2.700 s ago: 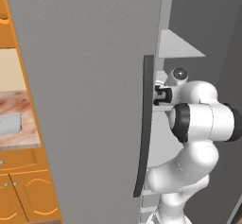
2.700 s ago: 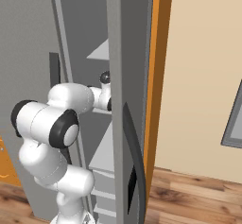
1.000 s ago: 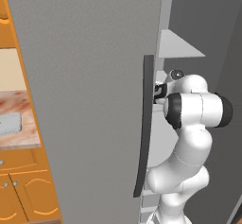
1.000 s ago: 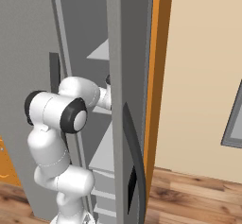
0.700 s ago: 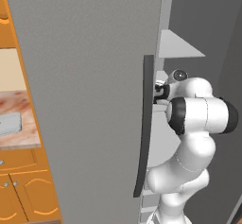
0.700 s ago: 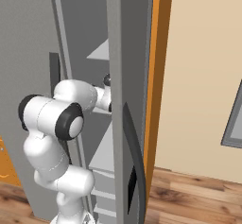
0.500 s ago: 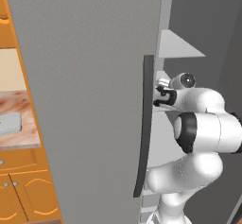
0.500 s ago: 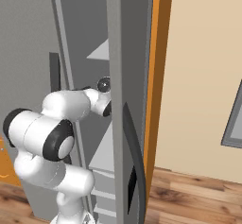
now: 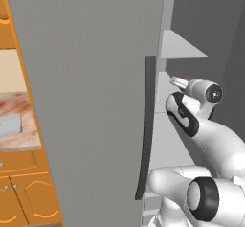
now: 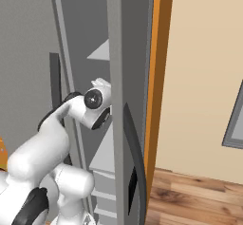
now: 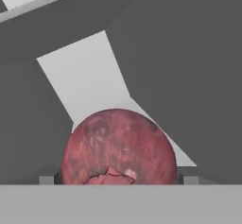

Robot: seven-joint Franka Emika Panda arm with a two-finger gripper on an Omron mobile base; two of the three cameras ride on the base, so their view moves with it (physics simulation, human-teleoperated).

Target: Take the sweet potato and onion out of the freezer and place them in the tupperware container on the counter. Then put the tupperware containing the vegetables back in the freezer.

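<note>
The onion [image 11: 119, 148], a purplish-red ball, is held between my fingers, clear of the pale freezer shelf [image 11: 90, 86]. My gripper [image 11: 118, 179] is closed on the onion, with one grey fingertip on each side of it. In the left base view the arm reaches past the freezer door [image 9: 91, 101] into the freezer, and a pink speck of the onion [image 9: 188, 78] shows at the hand. The tupperware container [image 9: 9, 125], a shallow grey tray, sits on the marbled counter [image 9: 21, 140] at far left. The sweet potato is out of view.
The long dark door handle [image 9: 146, 125] runs just left of the arm. A second open freezer door [image 10: 124, 100] stands right of the hand, against an orange cabinet side [image 10: 154, 77]. Orange cabinets [image 9: 19, 192] lie below the counter.
The arm's elbow has dropped low and the forearm has drawn back, bringing the hand out toward the freezer's opening. The gripper is closed around the onion.
</note>
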